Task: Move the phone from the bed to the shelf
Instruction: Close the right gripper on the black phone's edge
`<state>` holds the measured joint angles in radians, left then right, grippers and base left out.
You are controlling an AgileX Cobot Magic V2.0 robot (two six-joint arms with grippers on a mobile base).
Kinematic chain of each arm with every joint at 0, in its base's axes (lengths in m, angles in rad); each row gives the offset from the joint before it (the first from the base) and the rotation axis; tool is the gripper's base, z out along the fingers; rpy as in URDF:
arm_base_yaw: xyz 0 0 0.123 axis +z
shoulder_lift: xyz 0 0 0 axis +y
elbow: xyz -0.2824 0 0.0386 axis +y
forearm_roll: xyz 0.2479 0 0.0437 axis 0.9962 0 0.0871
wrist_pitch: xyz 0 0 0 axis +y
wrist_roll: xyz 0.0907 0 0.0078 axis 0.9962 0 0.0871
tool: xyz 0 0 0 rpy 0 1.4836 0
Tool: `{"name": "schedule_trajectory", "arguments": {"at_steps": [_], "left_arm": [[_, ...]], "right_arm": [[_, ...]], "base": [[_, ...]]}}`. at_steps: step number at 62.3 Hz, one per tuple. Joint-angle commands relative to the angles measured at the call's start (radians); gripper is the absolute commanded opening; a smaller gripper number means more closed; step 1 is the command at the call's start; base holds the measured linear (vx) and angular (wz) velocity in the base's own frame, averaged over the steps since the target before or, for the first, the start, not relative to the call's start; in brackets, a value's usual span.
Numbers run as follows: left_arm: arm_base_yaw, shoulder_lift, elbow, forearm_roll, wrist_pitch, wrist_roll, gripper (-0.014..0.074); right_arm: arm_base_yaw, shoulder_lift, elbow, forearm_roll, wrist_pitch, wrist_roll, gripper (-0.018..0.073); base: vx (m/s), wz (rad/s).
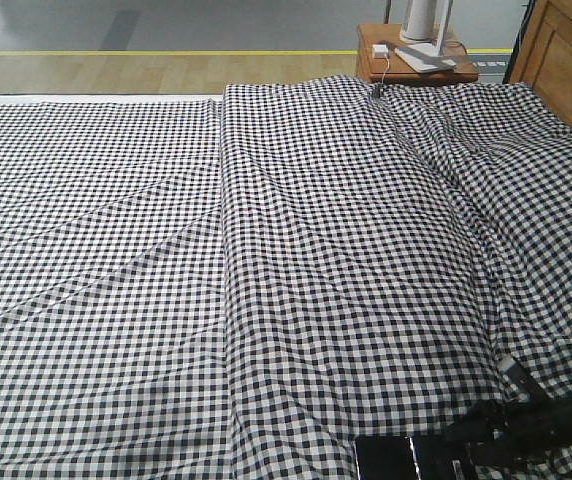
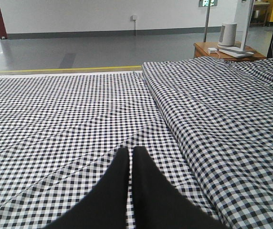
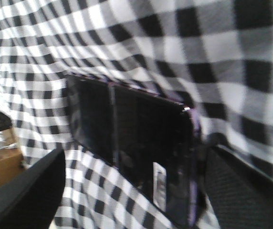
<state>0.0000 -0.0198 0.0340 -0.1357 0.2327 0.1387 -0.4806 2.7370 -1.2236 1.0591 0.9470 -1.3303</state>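
Gingham bed [image 1: 116, 250], phone [image 3: 136, 138] not yet lifted.
The phone was seen flat on the bed, straddled by the wide-open, empty right gripper [image 3: 134, 157]; the left gripper [image 2: 131, 151] was closed on nothing; grasp and carry to the shelf were judged outstanding.

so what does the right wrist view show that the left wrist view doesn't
Only the right wrist view: the large glossy black phone with a centre crease and white barcode sticker, lying between the open right jaws. Only the left wrist view: the closed left jaws, a brown wooden bedside table, grey floor with a yellow line. Both: the black-and-white gingham bed.
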Motion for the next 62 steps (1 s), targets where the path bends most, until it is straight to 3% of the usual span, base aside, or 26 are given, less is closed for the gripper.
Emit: {"name": "schedule_trajectory", "arguments": {"at_steps": [1, 24, 44, 54, 62], "left_arm": [[-0.004, -0.006, 0.002, -0.009, -0.074, -0.004, 0.0001], [-0.004, -0.006, 0.002, -0.009, -0.074, -0.004, 0.0001], [-0.004, -0.006, 0.002, -0.009, -0.074, -0.004, 0.0001], [-0.004, -0.006, 0.002, -0.009, -0.074, -0.004, 0.0001], [-0.004, -0.006, 0.002, -0.009, -0.074, -0.004, 0.0001]], "right_arm": [[-0.004, -0.035, -0.005, 0.045, 0.095, -0.032, 0.0561], [0.009, 0.017, -0.005, 0.078, 0.148, -0.058, 0.0561], [0.122, 0.020, -0.017, 0.078, 0.141, -0.073, 0.0548], [0.124, 0.020, -0.017, 0.080, 0.143, -0.073, 0.0456], [0.121, 0.020, -0.017, 0.072, 0.142, -0.073, 0.0312]], "base": [[0.00, 0.00], [0.00, 0.00], [0.00, 0.00], [0.00, 0.00], [0.00, 0.00]]}}
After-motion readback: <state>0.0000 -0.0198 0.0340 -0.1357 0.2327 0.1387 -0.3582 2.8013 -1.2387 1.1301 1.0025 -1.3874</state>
